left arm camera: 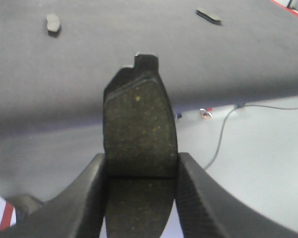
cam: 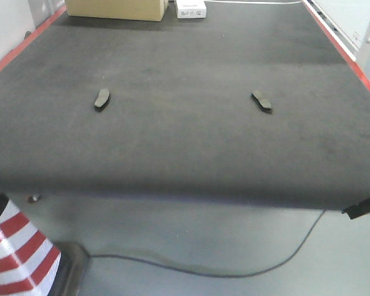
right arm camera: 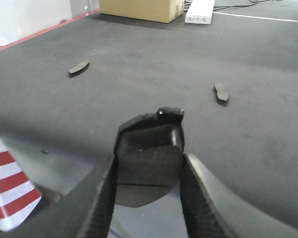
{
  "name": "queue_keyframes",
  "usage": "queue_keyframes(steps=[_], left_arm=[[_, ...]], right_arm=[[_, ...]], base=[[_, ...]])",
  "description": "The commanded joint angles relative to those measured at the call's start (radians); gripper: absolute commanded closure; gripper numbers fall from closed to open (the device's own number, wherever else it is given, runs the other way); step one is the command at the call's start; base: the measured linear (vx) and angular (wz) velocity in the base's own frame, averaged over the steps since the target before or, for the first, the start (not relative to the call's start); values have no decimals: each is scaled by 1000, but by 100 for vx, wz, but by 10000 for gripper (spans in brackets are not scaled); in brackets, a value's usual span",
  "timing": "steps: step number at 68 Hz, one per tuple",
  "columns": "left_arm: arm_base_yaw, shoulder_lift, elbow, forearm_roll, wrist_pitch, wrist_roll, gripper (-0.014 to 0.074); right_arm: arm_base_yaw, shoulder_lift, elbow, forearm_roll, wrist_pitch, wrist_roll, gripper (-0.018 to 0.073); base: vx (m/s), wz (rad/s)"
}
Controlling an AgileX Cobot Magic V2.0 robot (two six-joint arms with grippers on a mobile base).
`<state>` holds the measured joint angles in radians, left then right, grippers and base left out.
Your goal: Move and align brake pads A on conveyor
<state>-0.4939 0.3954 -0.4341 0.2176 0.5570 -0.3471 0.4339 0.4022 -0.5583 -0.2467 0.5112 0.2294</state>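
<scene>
Two brake pads already lying on the conveyor [cam: 185, 74]: left pad [cam: 102, 98], right pad [cam: 262, 102], well apart. Left gripper [left arm camera: 139, 171] closed and empty; right gripper [right arm camera: 148, 171] closed and empty, both near the belt's near edge. Both still to reach the lying pair.

- left gripper [left arm camera: 141, 193] — two broad fingers [left arm camera: 84, 203] of matte dark grey, almost black, curving outward toward the base
- inner finger faces carry a fine ribbed, cross-hatched texture
- right gripper [right arm camera: 148, 198] — same dark, smooth, curved fingers [right arm camera: 201, 198]
- no cables, screws or markings can be made out
</scene>
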Motion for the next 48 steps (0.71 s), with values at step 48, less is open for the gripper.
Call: queue_keyframes(steps=[48], left_arm=[[-4, 6, -29, 8, -91, -7, 603]], right_arm=[[-4, 6, -29, -18, -93, -5, 564]], base=[[41, -5]])
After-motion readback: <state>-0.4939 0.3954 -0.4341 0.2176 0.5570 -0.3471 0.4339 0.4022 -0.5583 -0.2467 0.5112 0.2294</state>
